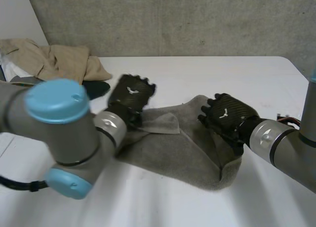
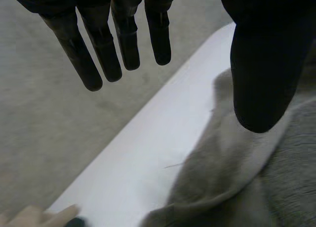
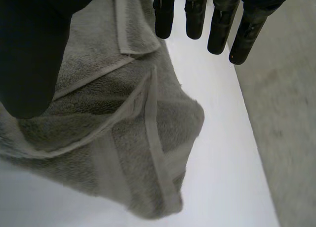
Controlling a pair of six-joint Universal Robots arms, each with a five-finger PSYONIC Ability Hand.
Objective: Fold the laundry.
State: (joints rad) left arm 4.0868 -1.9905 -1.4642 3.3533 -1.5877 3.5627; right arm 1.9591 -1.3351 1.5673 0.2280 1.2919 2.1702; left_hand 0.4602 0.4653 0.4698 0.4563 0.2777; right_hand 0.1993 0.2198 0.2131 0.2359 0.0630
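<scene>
Fingers [image 2: 98,49] of left hand [image 1: 131,96] and right hand [image 1: 227,116] both straight and empty over crumpled grey terry towel [image 1: 173,153] lying mid white desk [image 1: 197,71]; advised: pinch two neighbouring corners firmly, draw apart, spread cloth flat before any fold.

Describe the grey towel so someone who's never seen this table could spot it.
On the white table, look at the middle, between the left robot hand and the right robot hand. The grey towel lies rumpled there, one corner flapped over. Unlike the beige clothes heaped at the far left corner, it is grey terry.
</scene>
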